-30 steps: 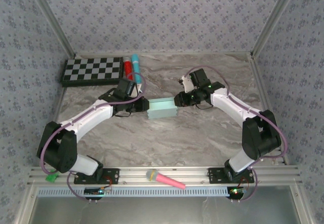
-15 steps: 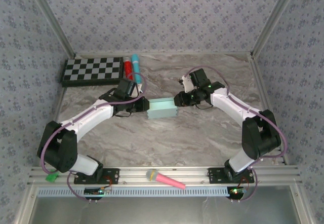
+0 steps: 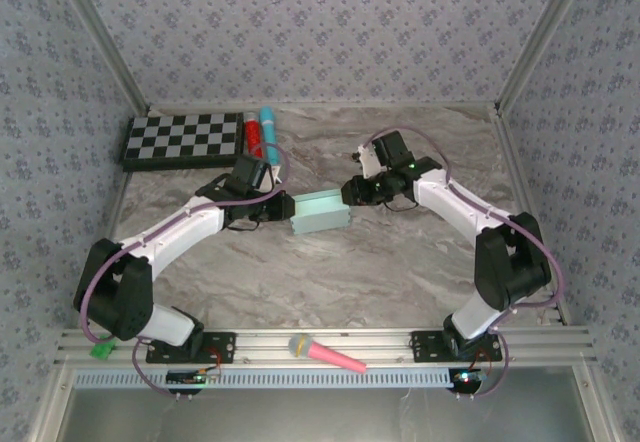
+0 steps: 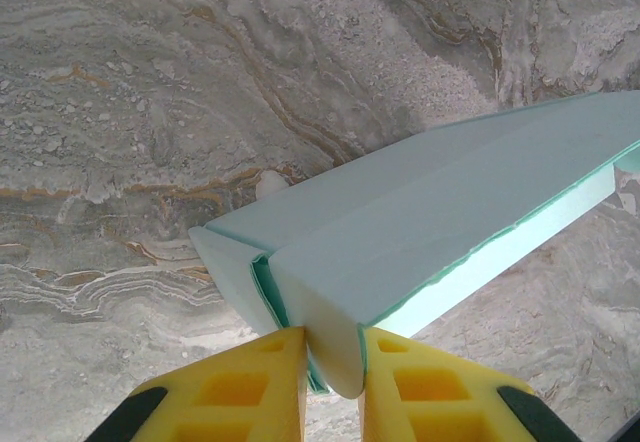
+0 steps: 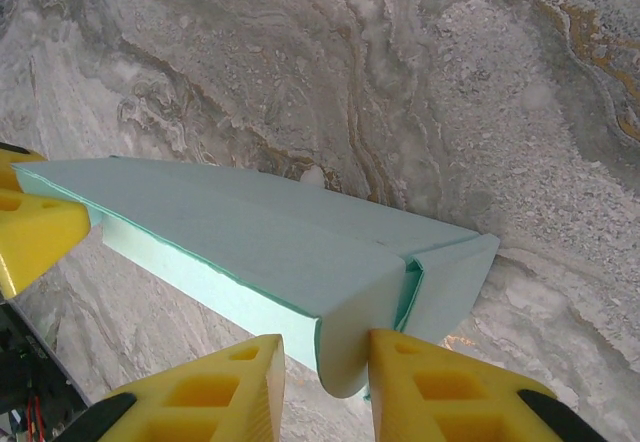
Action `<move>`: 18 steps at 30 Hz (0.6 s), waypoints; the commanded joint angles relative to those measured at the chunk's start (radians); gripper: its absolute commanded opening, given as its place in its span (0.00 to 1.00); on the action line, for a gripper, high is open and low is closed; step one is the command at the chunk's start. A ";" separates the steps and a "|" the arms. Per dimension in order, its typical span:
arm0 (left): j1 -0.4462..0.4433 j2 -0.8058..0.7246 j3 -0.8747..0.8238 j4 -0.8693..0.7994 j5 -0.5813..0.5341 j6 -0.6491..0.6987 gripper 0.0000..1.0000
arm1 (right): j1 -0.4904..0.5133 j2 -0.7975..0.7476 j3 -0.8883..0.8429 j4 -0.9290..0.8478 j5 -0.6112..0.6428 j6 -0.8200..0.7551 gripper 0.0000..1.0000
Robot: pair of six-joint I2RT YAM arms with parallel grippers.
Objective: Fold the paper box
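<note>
Paper box [image 3: 321, 211] flaps sit between jaws at both ends: we see the left jaws clamped on the folded flap at one end, yellow fingers [image 4: 240, 387] pressing either side, and the right jaws loosely around the opposite flap. Between them the pale aqua box spans the middle of the marbled tabletop [image 3: 400, 262], a checkerboard [image 3: 185, 139] well apart at far left

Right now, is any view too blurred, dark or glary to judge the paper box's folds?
Top external: even light, sharp, only soft shadows, but the paper box is small. Left wrist: marble table crisp, the box's inner strip glows nearly white. Right wrist: no motion blur, same bright strip, creases readable.
</note>
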State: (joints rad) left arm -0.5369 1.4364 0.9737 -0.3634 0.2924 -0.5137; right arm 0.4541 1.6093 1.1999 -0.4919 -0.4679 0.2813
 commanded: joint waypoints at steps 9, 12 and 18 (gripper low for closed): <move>-0.013 0.023 0.042 -0.030 -0.007 0.029 0.17 | 0.019 0.014 0.010 -0.048 0.028 -0.019 0.21; -0.017 0.024 0.040 -0.044 -0.022 0.039 0.12 | 0.020 0.014 0.001 -0.052 0.036 -0.022 0.16; -0.029 0.027 0.039 -0.074 -0.056 0.056 0.10 | 0.026 0.012 0.001 -0.057 0.061 -0.027 0.12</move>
State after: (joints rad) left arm -0.5510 1.4441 0.9897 -0.3748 0.2428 -0.4786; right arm 0.4648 1.6104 1.2015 -0.5205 -0.4065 0.2691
